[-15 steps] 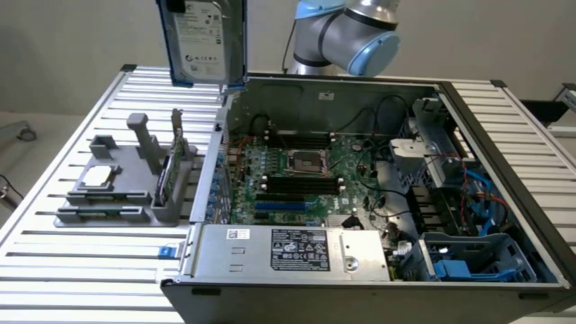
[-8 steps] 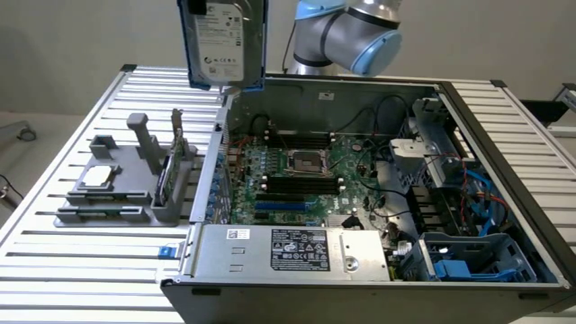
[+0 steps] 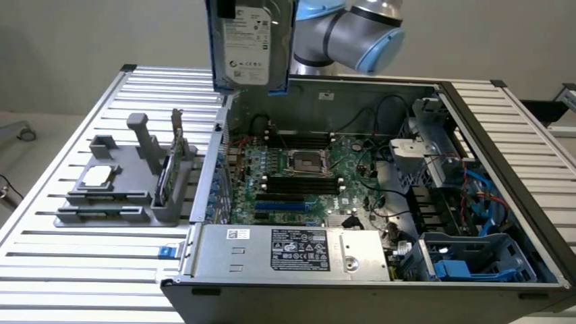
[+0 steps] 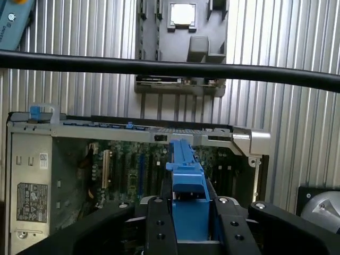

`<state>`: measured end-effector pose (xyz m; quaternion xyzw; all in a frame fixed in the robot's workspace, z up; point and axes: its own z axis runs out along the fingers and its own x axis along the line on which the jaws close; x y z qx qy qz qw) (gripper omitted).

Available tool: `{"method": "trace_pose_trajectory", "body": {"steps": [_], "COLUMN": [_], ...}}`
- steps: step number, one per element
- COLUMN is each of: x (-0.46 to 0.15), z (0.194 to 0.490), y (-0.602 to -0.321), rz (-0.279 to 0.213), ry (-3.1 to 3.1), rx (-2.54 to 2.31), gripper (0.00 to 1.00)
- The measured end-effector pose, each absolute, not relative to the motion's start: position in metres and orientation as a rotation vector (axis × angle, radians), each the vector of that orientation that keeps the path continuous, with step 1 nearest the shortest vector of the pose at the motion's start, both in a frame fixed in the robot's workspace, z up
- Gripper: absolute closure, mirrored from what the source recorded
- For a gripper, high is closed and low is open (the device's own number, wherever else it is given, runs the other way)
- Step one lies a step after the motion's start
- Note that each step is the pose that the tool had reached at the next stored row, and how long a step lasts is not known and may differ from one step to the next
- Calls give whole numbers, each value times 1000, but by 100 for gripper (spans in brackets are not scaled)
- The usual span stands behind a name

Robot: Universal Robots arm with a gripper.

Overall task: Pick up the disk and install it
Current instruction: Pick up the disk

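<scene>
So the disk is up in the air. In the exterior view it hangs at about 12 o'clock, upright, white label facing out, above the back wall of the open computer case. The arm sits just beside it at 1 o'clock. From that angle the top edge of the picture cuts off most of the grip itself.

The wrist view sorts that out: the gripper has its black fingers clamped on either side of the blue carrier, closed partway onto it. The motherboard is in the background beyond it, and a black cable runs across in front of the camera.

The exterior view gives the wider layout — blue drive cage at 4 o'clock inside the case, power supply at 6. The grey fixture is at 9 on the slatted table, with a silver chip and a green card in it, well apart from the disk.
</scene>
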<state>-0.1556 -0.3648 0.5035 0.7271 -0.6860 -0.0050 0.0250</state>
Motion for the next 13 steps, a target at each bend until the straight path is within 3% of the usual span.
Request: {"method": "trace_pose_trajectory", "body": {"steps": [13], "x": [-96], "z": [503], "y": [-379], "rz": [-17], "ry": [-2122], "rx": [2249], "gripper": [67]}}
